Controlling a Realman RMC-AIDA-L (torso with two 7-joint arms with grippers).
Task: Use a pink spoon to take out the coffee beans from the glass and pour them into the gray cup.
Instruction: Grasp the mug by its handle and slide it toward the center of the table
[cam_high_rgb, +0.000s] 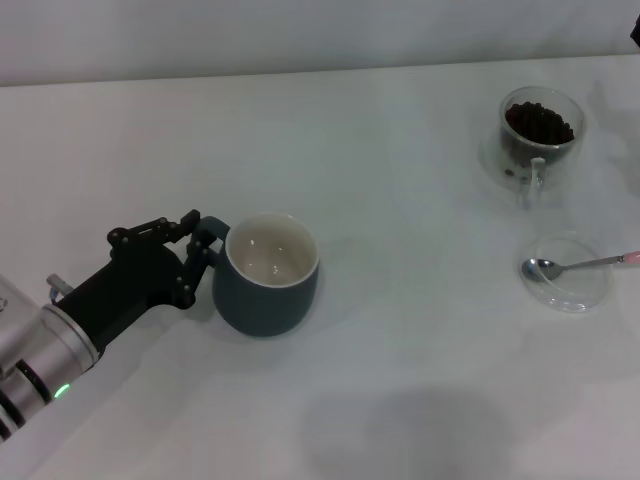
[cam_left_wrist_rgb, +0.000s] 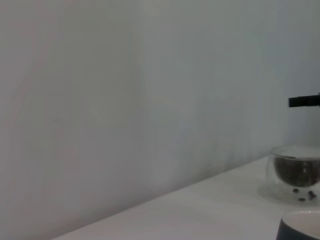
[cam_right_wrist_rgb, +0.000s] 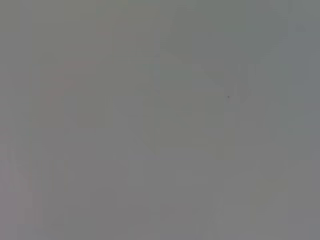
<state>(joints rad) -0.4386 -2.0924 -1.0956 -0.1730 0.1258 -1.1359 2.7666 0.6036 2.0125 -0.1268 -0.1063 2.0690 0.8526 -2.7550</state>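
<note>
Left tool (cam_high_rgb: 200, 255) at gray cup (cam_high_rgb: 266, 275) handle, pink spoon (cam_high_rgb: 575, 265) well apart.

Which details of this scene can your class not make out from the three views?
- Right gripper: only a dark tip shows; the right wrist view is blank grey.
- Squat blue-gray mug: its handle is partly hidden by the left gripper in the head view.
- Pale pink-handled metal spoon: handle end cut by the head view's edge.
</note>
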